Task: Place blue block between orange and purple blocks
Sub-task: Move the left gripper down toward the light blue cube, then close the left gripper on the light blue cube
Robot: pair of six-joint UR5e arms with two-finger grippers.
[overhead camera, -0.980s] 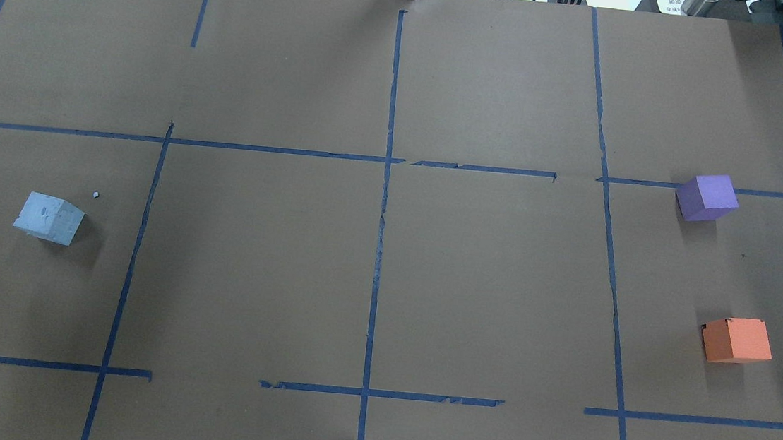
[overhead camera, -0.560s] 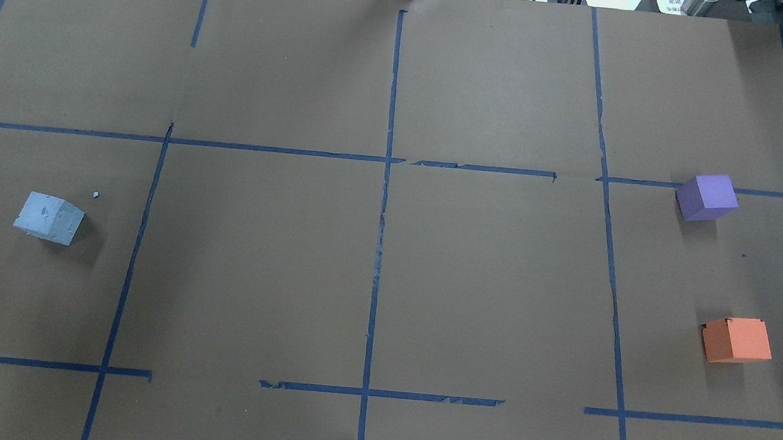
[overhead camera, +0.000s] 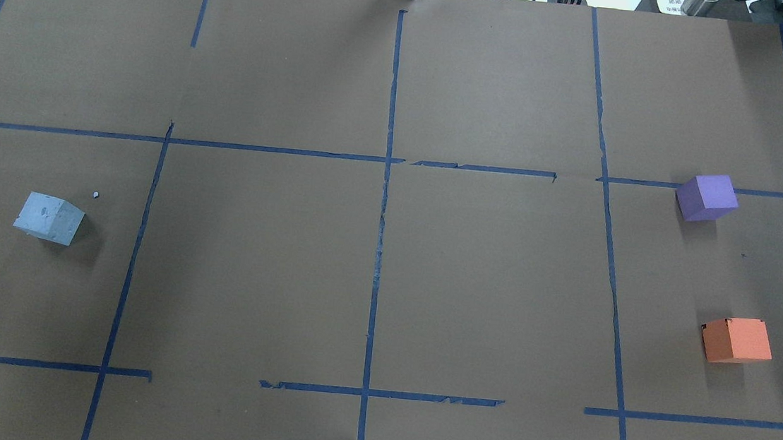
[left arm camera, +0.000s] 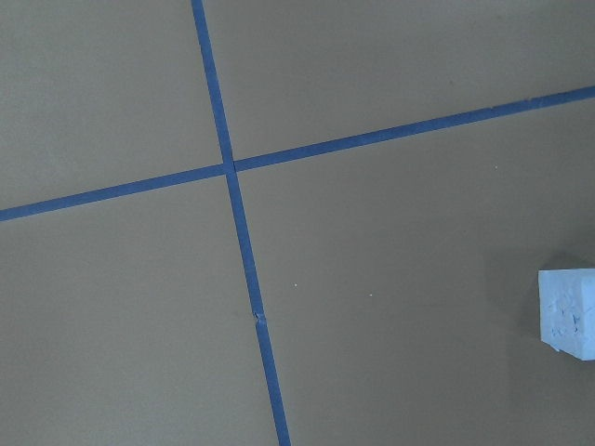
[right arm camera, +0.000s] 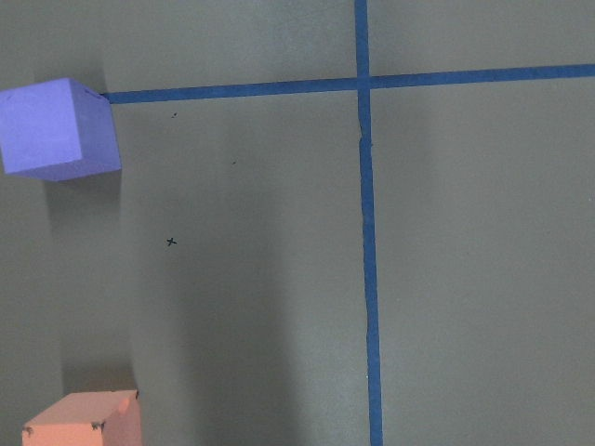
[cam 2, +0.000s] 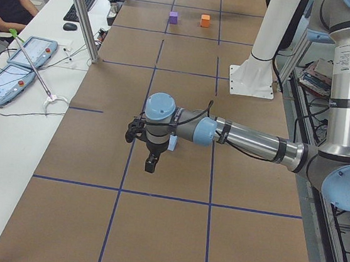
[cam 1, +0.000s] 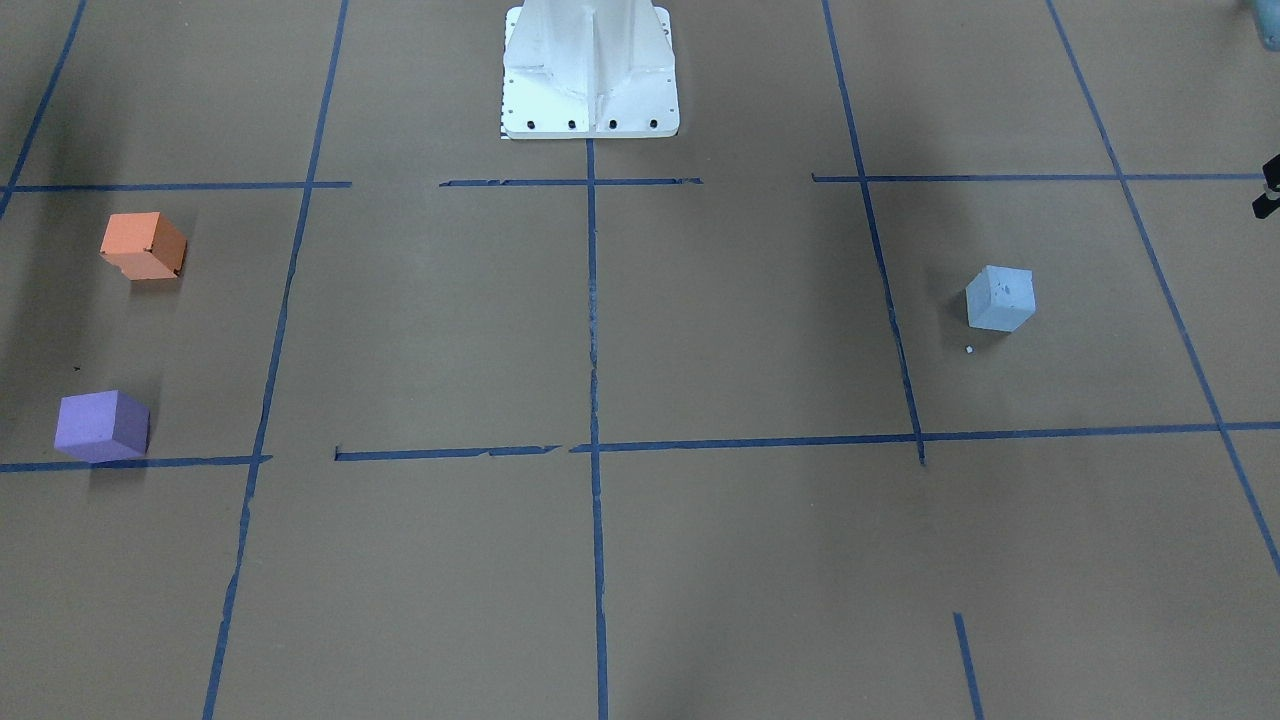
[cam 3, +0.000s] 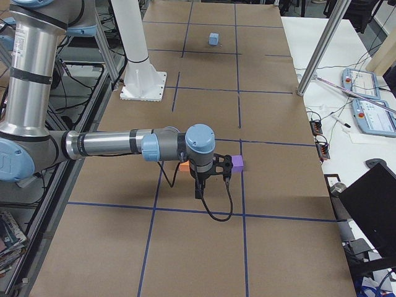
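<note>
While on the table (overhead camera: 252,272), blue block (overhead camera: 49,218)

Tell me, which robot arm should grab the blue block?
Probably the left. The left tool hangs close by the blue block, on the robot's left side. The right tool hangs far off, near the purple block and orange block.

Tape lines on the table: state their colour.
Dark blue; the tape lines show best in the overhead exterior view.

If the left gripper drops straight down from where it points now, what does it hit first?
Likely bare table paper; the left gripper looks offset from the blue block, though depth is unclear.
</note>
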